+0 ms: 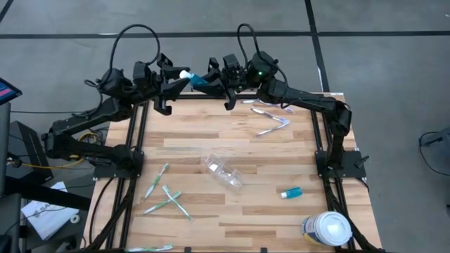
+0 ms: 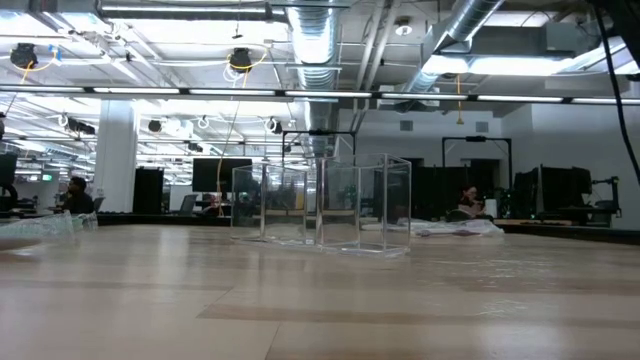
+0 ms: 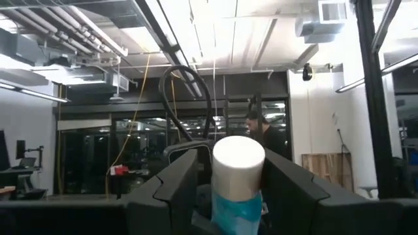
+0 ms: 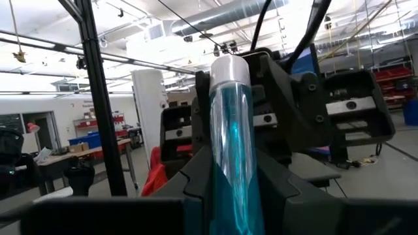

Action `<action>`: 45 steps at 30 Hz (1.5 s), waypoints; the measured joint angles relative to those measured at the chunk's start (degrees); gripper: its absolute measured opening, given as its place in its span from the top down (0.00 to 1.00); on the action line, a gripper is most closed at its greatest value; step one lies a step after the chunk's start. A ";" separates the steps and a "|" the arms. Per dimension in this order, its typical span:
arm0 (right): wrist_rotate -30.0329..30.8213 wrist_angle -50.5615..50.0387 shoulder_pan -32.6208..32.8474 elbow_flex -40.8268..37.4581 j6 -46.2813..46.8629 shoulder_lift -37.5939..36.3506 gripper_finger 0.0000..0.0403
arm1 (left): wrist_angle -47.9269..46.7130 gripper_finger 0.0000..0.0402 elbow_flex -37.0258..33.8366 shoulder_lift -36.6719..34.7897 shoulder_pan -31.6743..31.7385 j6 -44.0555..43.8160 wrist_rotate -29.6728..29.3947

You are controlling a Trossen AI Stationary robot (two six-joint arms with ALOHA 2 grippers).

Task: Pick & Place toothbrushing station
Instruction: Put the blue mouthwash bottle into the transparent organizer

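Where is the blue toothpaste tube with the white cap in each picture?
High view: the toothpaste tube is held up between both arms at the table's far edge.
Low view: not in it; only the clear holder shows.
Left wrist view: white cap first, between the left gripper's fingers.
Right wrist view: lengthwise between the right gripper's fingers.
Shared landmark: the tube's white cap.
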 joint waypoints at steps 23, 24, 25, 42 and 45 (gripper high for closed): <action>-6.45 -9.01 -0.87 0.09 3.89 -0.56 0.38 | -9.90 0.79 0.00 0.18 3.03 0.30 4.00; -7.67 -9.88 -1.42 0.07 4.64 -1.02 0.36 | -11.51 0.79 0.02 0.14 3.66 0.69 5.06; -9.09 -11.45 -2.13 -0.02 5.27 -1.57 0.34 | -12.87 0.79 0.02 0.15 4.18 0.82 6.38; -12.95 -56.25 -18.99 0.22 -15.43 -13.23 0.32 | -23.55 0.79 0.01 0.27 13.36 0.79 20.45; -11.76 -61.34 -21.08 0.31 -17.64 -14.86 0.32 | -28.17 0.79 0.02 3.05 9.54 2.21 20.39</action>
